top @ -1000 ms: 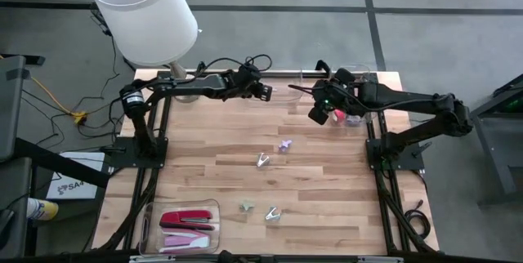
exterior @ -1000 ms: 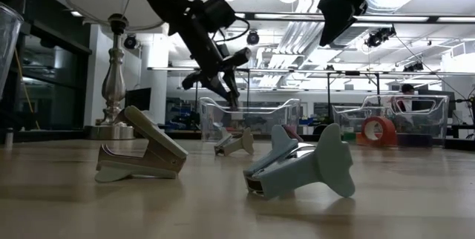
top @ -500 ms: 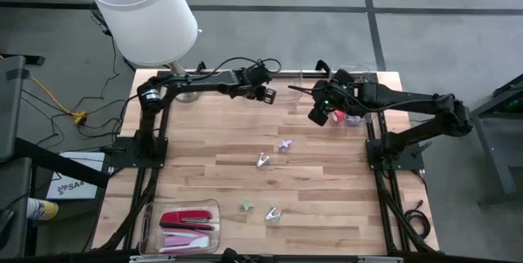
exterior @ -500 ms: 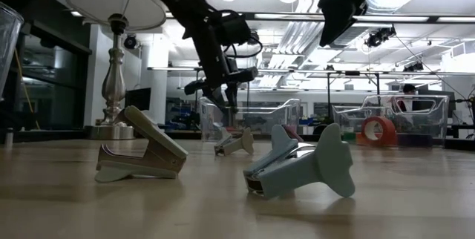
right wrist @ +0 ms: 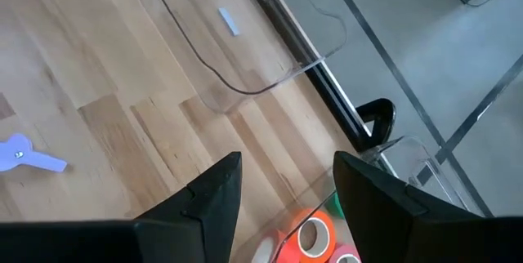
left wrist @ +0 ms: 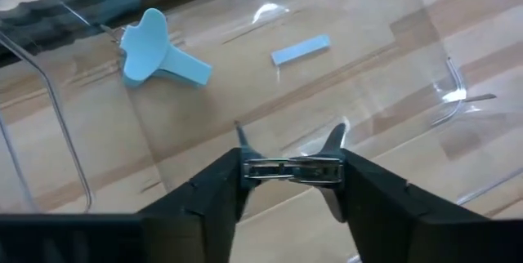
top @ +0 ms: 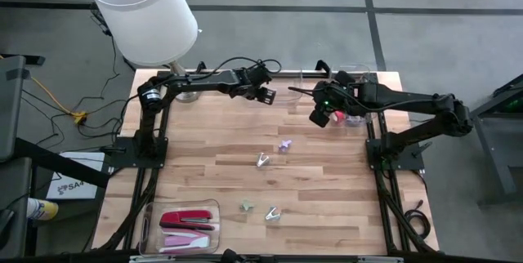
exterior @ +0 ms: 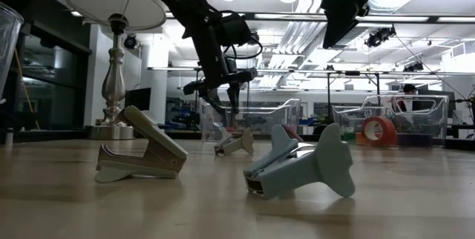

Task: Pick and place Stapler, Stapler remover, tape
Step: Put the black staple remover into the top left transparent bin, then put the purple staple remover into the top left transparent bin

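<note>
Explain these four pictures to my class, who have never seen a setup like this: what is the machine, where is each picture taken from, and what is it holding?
It is a robot with two dark arms at a wooden table. One picture looks straight down, one looks level across the tabletop, and two come from cameras on the wrists. The left pincer is opening around a silvery staple remover above a clear bin that already holds a light blue staple remover. The right pincer is open and empty, over a bin of tape rolls. More staple removers lie mid-table; a tray holds the red stapler.
</note>
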Motion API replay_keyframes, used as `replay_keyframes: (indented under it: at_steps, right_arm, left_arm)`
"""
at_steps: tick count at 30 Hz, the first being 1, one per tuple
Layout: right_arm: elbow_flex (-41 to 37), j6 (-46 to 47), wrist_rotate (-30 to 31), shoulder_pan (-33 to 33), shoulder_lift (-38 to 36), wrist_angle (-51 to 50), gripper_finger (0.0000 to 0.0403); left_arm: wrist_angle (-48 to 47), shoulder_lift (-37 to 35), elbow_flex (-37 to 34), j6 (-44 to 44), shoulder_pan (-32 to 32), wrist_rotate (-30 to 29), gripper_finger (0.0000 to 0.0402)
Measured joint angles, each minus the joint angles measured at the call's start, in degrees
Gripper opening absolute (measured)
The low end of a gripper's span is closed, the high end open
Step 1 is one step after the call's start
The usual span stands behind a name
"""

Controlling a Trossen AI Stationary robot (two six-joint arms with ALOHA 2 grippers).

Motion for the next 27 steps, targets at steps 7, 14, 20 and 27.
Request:
replay_keyframes:
  at_steps: [7, 14, 20, 27]
  right_arm:
    - [0.0, -1.3, -4.4, 0.0, 0.0, 0.1, 0.0186]
    - [0.0, -3.4, -9.7, 0.0, 0.0, 0.2, 0.0186]
    - [0.0, -4.9, -11.3, 0.0, 0.0, 0.7, 0.0186]
    - [0.0, -12.3, -16.8, 0.1, 0.0, 2.9, 0.0186]
  left_arm:
    - [0.0, 0.0, 0.0, 0.5, 0.0, 0.8, 0.0246]
    - [-0.1, 0.0, 0.0, 2.0, 0.0, 1.0, 0.0275]
    - [-0.2, -0.1, 0.1, 2.4, 0.0, 1.2, 0.0278]
    - [-5.3, -0.2, 6.6, 7.8, 0.0, 1.4, 0.0278]
